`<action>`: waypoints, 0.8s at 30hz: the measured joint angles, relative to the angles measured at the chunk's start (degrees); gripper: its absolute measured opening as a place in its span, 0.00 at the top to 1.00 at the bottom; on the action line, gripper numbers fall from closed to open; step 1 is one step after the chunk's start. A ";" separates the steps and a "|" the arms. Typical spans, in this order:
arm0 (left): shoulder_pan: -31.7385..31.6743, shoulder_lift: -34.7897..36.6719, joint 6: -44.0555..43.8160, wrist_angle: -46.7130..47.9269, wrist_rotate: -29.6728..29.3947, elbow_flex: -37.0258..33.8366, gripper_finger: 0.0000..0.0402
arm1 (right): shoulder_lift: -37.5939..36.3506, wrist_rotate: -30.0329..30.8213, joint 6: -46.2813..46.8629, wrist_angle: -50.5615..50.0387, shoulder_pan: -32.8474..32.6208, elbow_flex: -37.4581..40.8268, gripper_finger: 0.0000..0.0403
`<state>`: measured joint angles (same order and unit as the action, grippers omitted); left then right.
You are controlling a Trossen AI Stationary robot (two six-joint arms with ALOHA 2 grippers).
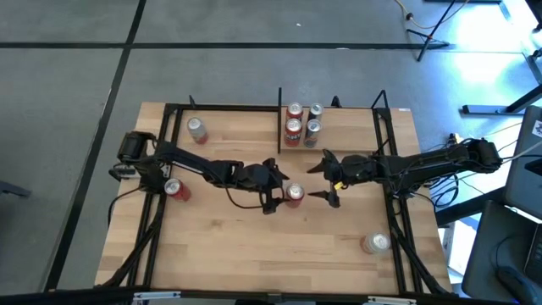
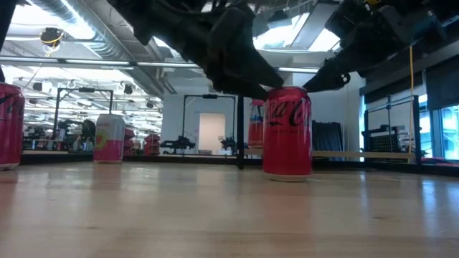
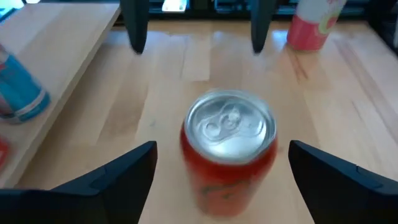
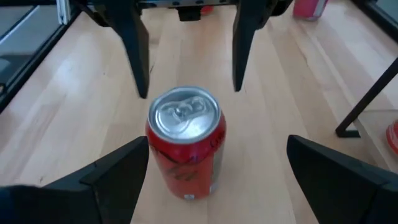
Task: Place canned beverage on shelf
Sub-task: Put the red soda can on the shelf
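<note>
Both arms reach in toward the middle of the desk (image 1: 254, 254), meeting around 1 red can (image 1: 294, 194) that stands upright there. The left gripper (image 1: 275, 188) faces it from the left with fingers spread wide, touching nothing; the right gripper (image 1: 329, 180) faces it from the right, equally wide and empty. In both wrist views bare wood shows between the can and each finger. The shelf (image 1: 339, 135) lies at the far edge, with 4 cans (image 1: 302, 124) clustered by its upright. The high view shows 3 stray cans: far left (image 1: 197, 130), left edge (image 1: 176, 189), near right (image 1: 376, 244). The low view shows the red can's Coca-Cola lettering.
</note>
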<state>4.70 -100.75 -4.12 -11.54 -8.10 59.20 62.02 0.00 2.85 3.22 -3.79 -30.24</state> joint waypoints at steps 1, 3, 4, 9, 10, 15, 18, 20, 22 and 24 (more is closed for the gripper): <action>-0.01 0.75 0.70 1.88 -0.06 0.00 0.15 | 0.00 -0.01 0.02 0.50 0.00 0.00 0.10; 0.12 2.31 1.25 4.58 -0.19 0.00 0.14 | 0.00 -0.41 0.21 1.95 0.00 0.00 0.10; 0.30 3.07 1.27 6.44 -0.38 0.00 0.14 | 0.02 -0.81 0.31 2.70 0.00 0.00 0.10; 3.42 6.86 0.53 10.41 -6.38 -2.96 0.14 | 2.11 -4.89 1.61 8.17 0.00 -0.16 0.10; 4.25 7.40 0.11 9.66 -8.05 -4.81 0.14 | 2.99 -5.34 1.69 8.25 0.00 -0.48 0.10; 6.69 9.05 -0.31 -6.50 -10.10 -17.42 0.14 | 8.94 -5.99 1.81 7.27 0.00 -4.46 0.10; 6.96 8.68 -0.68 -16.03 -7.97 -24.21 0.14 | 12.63 -7.18 1.81 3.88 0.00 -9.30 0.10; 7.01 7.93 -1.40 -22.13 -7.41 -27.36 0.14 | 14.92 -7.21 1.84 -1.09 0.00 -12.72 0.10; 6.97 7.92 -1.43 -25.49 -7.63 -30.00 0.14 | 17.31 -7.11 1.81 -5.13 0.00 -16.62 0.10; 6.89 7.89 -1.48 -28.18 -8.04 -31.20 0.14 | 19.57 -7.00 1.97 -10.37 0.00 -20.21 0.10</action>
<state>11.58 -92.86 -5.60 -39.72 -16.15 28.00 81.59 -7.00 4.83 -7.14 -3.79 -50.45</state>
